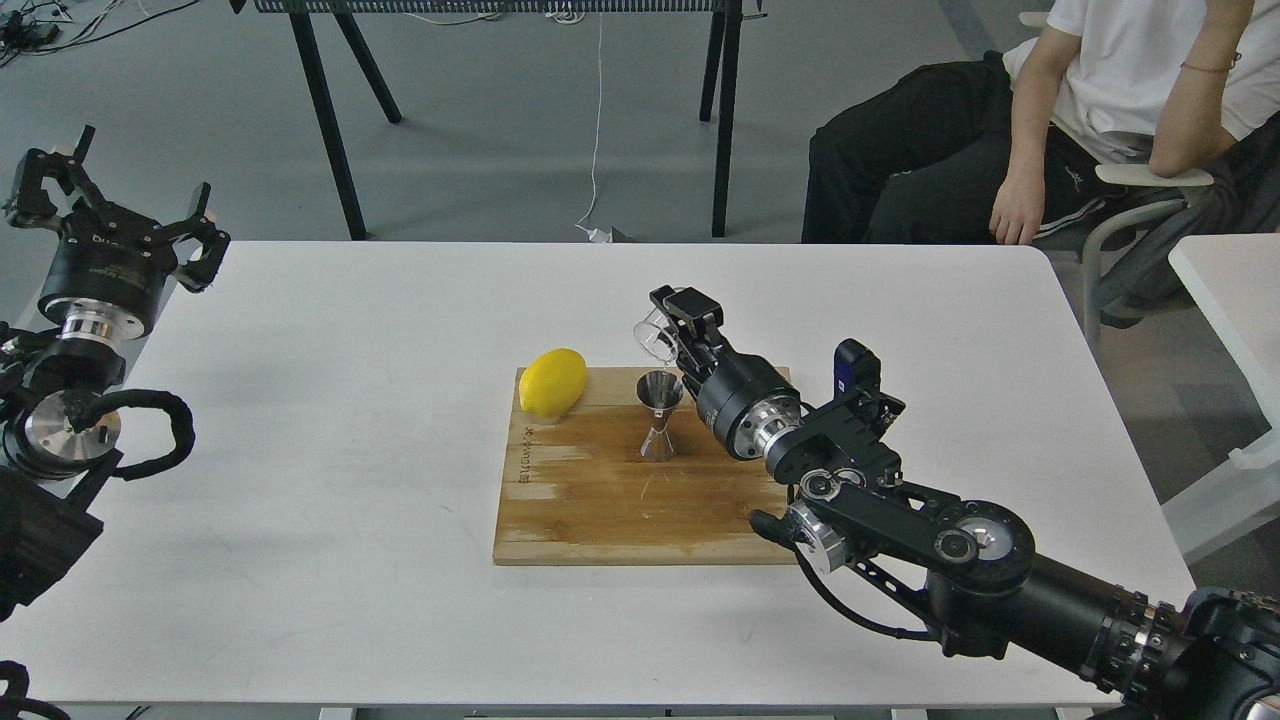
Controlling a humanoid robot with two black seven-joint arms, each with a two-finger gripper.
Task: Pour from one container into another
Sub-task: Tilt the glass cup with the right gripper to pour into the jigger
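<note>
A small clear glass cup (654, 338) hangs tilted on its side, mouth to the left, just above and behind the jigger. My right gripper (676, 328) is shut on it. The shiny steel jigger (659, 416) stands upright on the wooden board (600, 500), its mouth right below the cup's rim. My left gripper (112, 200) is raised at the table's far left edge, fingers spread open, holding nothing.
A yellow lemon (552, 381) lies on the board's back left corner. The white table (350, 450) carries the board. A seated person (1080, 110) is behind the table's right side. Black table legs (330, 120) stand behind.
</note>
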